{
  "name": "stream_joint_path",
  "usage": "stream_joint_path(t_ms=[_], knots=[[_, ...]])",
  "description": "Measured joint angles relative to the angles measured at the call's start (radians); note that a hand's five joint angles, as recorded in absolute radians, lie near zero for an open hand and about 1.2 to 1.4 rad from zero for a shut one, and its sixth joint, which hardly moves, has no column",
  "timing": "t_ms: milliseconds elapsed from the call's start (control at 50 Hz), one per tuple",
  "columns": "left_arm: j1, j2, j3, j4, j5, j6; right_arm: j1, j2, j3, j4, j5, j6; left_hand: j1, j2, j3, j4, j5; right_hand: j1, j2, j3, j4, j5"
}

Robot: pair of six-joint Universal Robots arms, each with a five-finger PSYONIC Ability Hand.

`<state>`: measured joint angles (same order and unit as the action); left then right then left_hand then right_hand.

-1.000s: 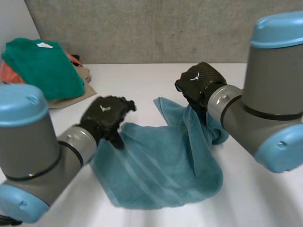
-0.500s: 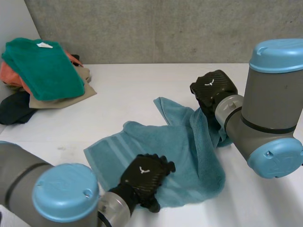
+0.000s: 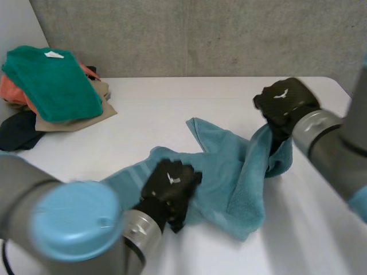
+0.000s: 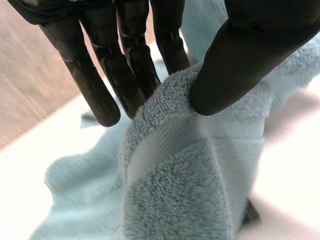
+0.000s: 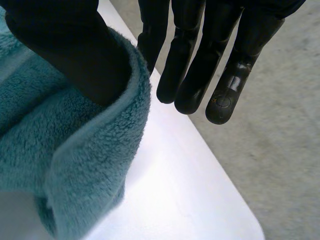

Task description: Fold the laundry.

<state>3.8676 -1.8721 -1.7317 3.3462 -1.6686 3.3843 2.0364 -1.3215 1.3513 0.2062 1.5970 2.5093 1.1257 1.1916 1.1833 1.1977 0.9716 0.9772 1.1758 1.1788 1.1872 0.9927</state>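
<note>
A teal towel (image 3: pixel 226 166) lies crumpled across the middle of the white table (image 3: pixel 172 103). My left hand (image 3: pixel 167 189) is at the towel's near left edge; in the left wrist view its thumb (image 4: pixel 240 60) presses a fold of the towel (image 4: pixel 185 175) against the fingers (image 4: pixel 130 55). My right hand (image 3: pixel 284 103) holds the towel's right edge lifted off the table, so the cloth hangs from it. Seen from the right wrist, that thumb (image 5: pixel 70 50) pinches the towel (image 5: pixel 65 155) against one finger while the other fingers (image 5: pixel 200 55) stay straight.
A pile of folded laundry (image 3: pixel 51 80), green on top over orange, tan and black pieces, sits at the far left of the table. A grey concrete wall (image 3: pixel 200 34) runs behind the table. The table's right edge (image 5: pixel 220 185) lies just past my right hand.
My left hand moved from the towel's far left down to its near edge and pinched it. My right hand drew its edge rightward and upward, stretching the cloth.
</note>
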Motion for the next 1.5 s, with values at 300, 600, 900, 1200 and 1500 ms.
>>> stream_joint_path(t_ms=[300, 600, 900, 1200, 1500], knots=[[0.209, 0.515, 0.072, -0.142, 0.077, -0.006, -0.111, -0.282, -0.209, 0.191, -0.114, -0.139, 0.0, 0.003, 0.005, 0.0, 0.0, 0.0, 0.0, 0.0, 0.0, 0.0], [0.418, 0.204, 0.174, -0.147, 0.19, -0.015, -0.056, 0.015, -0.424, 0.279, -0.183, -0.164, 0.0, 0.003, 0.005, 0.001, 0.0, 0.0, 0.0, 0.0, 0.0, 0.0], [0.518, -0.319, 0.442, -0.16, 0.166, -0.013, 0.183, 0.581, -0.698, 0.161, -0.001, -0.166, -0.227, -0.25, -0.241, -0.254, -0.21, 0.0, 0.0, 0.0, 0.0, 0.0], [0.419, -0.219, 0.28, -0.144, 0.157, -0.018, 0.215, 0.593, -0.638, 0.142, 0.078, 0.048, -0.858, -0.924, -0.914, -0.933, -0.887, 0.0, 0.0, 0.0, 0.0, 0.0], [0.243, -0.256, 0.249, -0.029, 0.147, 0.007, 0.188, 0.416, -0.46, 0.139, 0.056, 0.09, -0.802, -0.868, -0.863, -0.874, -0.819, 0.0, 0.0, 0.0, 0.0, 0.0]])
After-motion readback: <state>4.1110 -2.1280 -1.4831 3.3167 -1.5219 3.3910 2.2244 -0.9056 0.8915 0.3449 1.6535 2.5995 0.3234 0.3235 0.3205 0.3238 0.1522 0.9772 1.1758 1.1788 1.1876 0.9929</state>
